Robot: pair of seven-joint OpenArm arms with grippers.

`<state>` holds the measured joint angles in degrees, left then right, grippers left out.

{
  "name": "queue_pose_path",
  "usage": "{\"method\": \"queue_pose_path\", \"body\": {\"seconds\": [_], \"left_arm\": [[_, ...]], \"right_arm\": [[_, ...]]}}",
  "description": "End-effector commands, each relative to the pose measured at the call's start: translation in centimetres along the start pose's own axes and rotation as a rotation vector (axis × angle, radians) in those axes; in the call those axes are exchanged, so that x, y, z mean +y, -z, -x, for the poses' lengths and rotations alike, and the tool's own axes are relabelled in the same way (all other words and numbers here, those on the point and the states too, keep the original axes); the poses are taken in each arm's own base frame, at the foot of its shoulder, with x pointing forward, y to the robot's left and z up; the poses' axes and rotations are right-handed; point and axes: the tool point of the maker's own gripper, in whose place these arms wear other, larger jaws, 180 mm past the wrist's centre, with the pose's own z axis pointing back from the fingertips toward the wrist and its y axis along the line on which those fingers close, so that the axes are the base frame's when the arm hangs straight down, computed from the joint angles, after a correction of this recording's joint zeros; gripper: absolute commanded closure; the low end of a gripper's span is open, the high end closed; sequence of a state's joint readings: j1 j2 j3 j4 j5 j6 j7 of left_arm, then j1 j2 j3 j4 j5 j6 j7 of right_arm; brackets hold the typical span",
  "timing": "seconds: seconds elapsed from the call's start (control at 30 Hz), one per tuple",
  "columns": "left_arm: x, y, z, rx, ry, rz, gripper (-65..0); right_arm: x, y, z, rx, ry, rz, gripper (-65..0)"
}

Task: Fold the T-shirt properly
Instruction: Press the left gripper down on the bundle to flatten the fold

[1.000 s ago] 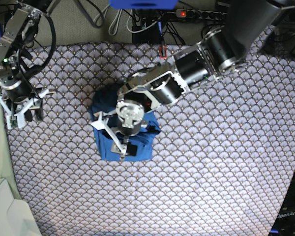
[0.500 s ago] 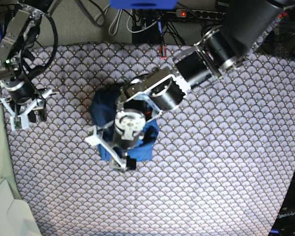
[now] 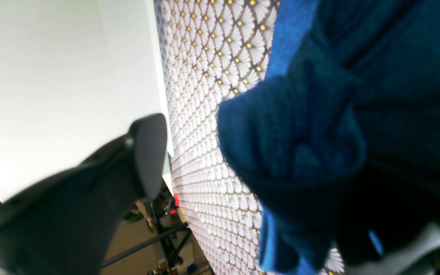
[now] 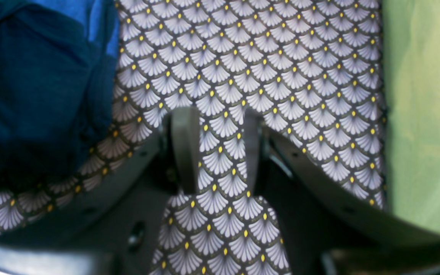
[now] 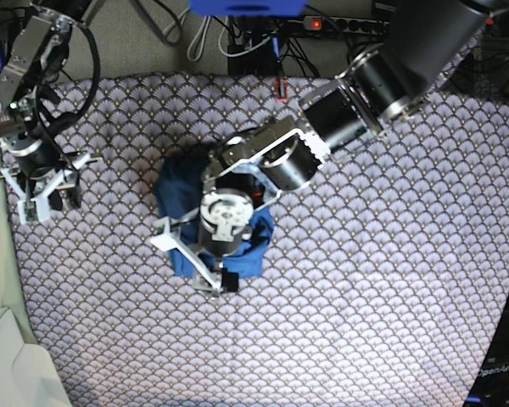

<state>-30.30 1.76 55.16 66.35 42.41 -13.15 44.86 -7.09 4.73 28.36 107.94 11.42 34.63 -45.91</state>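
At the far left of the patterned cloth (image 5: 373, 288), well apart from the shirt (image 5: 176, 191), the right gripper (image 5: 44, 193) hangs well above the fabric near the cloth's edge, its two dark fingers (image 4: 183, 149) parted a little with only the fan pattern showing between them; it has hold of nothing. Beyond that edge, further from the shirt, lies a pale green surface (image 4: 422, 103), and toward the lower left corner of the overhead view a white board (image 5: 8, 365) sits partly over the cloth. Nearer the middle, the blue shirt lies bunched in a rumpled heap on the cloth, a darker mound on its left side and a brighter blue fold at its lower right. Directly over the shirt stands the left gripper (image 5: 195, 259), whose round silver wrist and bulky black arm (image 5: 382, 76) hide much of the heap from above. From its own camera one dark finger (image 3: 147, 152) stands clear of the shirt's thick rolled fold (image 3: 300, 152), with bare cloth between them; the other finger is lost behind the fabric, so the jaws stand wide, but whether any of the shirt is pinched I cannot tell. Beyond the cloth's top edge, cables and a power strip (image 5: 339, 24) trail along behind the shirt.
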Motion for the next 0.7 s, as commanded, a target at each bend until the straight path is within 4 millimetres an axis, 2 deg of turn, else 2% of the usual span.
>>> {"method": "queue_pose_path", "body": {"seconds": [0.0, 0.2, 0.33, 0.43, 0.67], "left_arm": [[2.5, -0.1, -0.6, -0.012, -0.012, -0.061, -43.4], [2.7, -0.1, -0.6, -0.013, -0.018, -0.064, -43.4], [4.0, 0.2, 0.0, 0.011, -0.118, -0.067, -43.4], [4.9, 0.5, 1.1, 0.036, -0.186, -0.071, -43.4], [1.7, 0.4, 0.1, -0.007, -0.226, 0.122, -43.4]], "right_arm": [[-0.2, -0.2, -1.3, -0.048, -0.011, 0.001, -21.0], [-0.2, -0.2, -1.3, -0.046, -0.011, 0.001, -21.0], [-0.2, -0.2, -1.3, -0.046, -0.011, 0.001, -21.0], [-0.2, -0.3, -1.2, -0.045, -0.011, 0.001, -21.0], [-0.2, -0.3, -1.2, -0.045, -0.011, 0.001, -21.0]]}}
